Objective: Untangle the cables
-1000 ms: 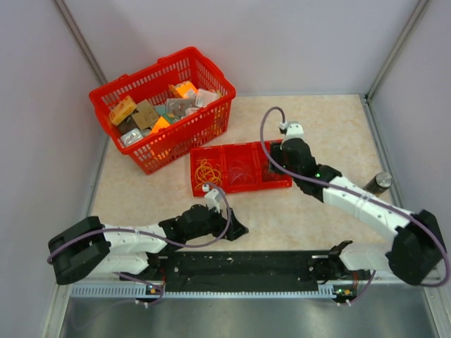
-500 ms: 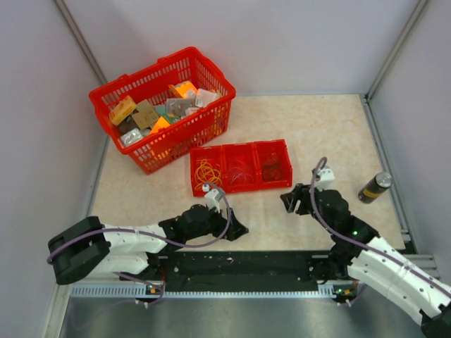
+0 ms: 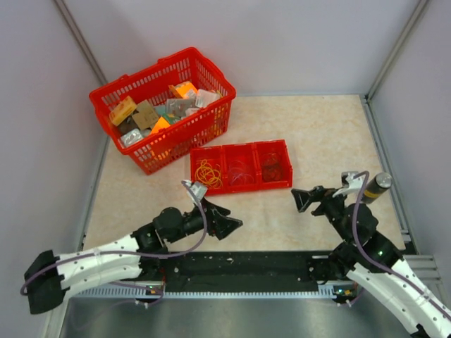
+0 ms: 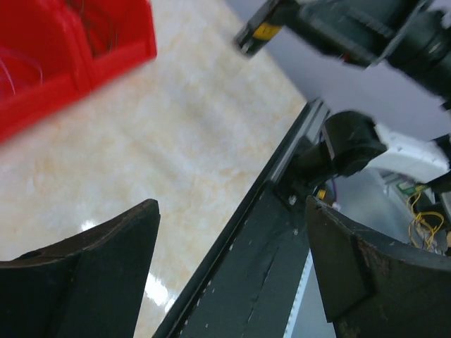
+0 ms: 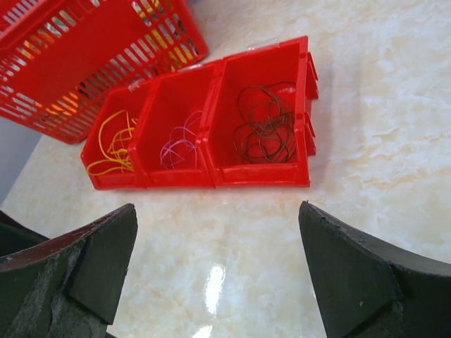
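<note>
The pale marbled table lies before me, with the red basket of boxed goods at its far left, where it stood a second ago. My right arm has pulled back a long way. A second ago it reached over the right end of the red bin; now my right gripper hangs just to the right of the bin, its jaws spread wide and holding nothing. My left arm has swung its rear links lower and further left, while my left gripper has risen, in front of the bin, jaws also wide apart and empty. The bin has not moved. The cables lie sorted in its three compartments: yellow cables on the left, pale cables in the middle, dark brown cables on the right. A small can stands at the table's right edge, just beside my right wrist.
</note>
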